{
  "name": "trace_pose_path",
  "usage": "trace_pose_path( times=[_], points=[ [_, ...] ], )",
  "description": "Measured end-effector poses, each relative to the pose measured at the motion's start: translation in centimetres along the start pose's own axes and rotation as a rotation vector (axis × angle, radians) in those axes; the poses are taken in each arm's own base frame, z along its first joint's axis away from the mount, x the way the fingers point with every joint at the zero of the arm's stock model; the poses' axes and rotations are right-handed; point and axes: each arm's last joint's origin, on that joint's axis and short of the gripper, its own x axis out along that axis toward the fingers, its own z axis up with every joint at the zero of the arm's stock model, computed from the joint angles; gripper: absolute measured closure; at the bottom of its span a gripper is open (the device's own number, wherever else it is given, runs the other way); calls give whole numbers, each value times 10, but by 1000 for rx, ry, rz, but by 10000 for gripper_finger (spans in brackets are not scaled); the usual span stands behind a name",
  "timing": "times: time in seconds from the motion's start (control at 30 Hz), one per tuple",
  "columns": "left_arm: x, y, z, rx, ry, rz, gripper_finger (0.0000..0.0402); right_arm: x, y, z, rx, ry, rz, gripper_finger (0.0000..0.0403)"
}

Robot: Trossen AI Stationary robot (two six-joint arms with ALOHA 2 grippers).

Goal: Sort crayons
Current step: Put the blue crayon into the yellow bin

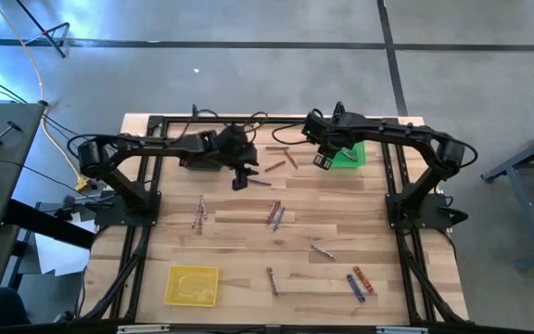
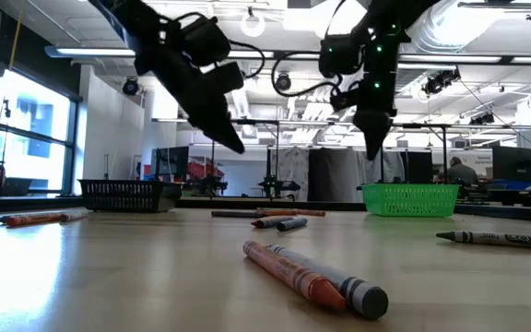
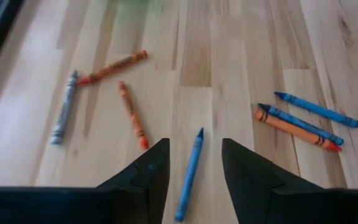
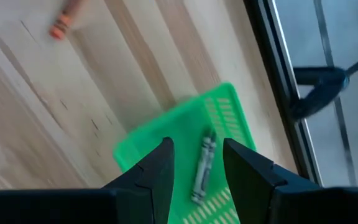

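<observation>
My left gripper point(image 1: 239, 180) hangs open above the far middle of the table. A blue crayon point(image 3: 189, 174) lies flat on the wood below the gap between its fingers point(image 3: 194, 144), untouched. My right gripper point(image 1: 323, 160) is open over the green tray point(image 1: 349, 154) at the far right. A grey crayon point(image 4: 202, 165) lies in that tray point(image 4: 166, 149), seen between the fingers point(image 4: 197, 144). More orange, blue and grey crayons lie flat on the table, among them an orange one point(image 3: 133, 115) and a grey one point(image 3: 63, 109).
A yellow tray point(image 1: 193, 285) sits at the near left. A dark basket point(image 2: 127, 195) stands at the far left in the low view. Loose crayons lie at mid-table point(image 1: 274, 215), the left point(image 1: 199, 211) and the near right point(image 1: 358, 281). Black frame rails point(image 1: 395, 176) run along the table's sides.
</observation>
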Motion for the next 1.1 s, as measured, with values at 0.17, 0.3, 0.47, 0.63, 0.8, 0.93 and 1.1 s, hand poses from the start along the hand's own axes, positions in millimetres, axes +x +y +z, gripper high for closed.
trace_pose_path(
  times=[0.17, 0.3, 0.47, 0.63, 0.8, 0.93, 1.1],
  points=[
    [24, -7, -9, -46, 24, -23, 252, 4, -11, -7, 8, 66, -2, 272],
    [46, -13, -22, -44, 100, -50, 253, 6, -18, -9, 20, 86, -5, 272],
    [63, -14, -34, 16, 175, 14, 254, 7, -21, -9, 32, 87, -7, 272],
    [69, -10, -39, 69, 206, 56, 254, 7, -21, -9, 32, 87, -7, 272],
    [71, -4, -41, 66, 206, 79, 252, 7, -21, -9, 17, 85, -6, 272],
    [71, -3, -43, 37, 224, 71, 268, 7, -21, -9, 3, 85, -5, 272],
    [69, -6, -48, -32, 272, 27, 317, 7, -21, -10, -40, 94, -2, 272]
  ],
)
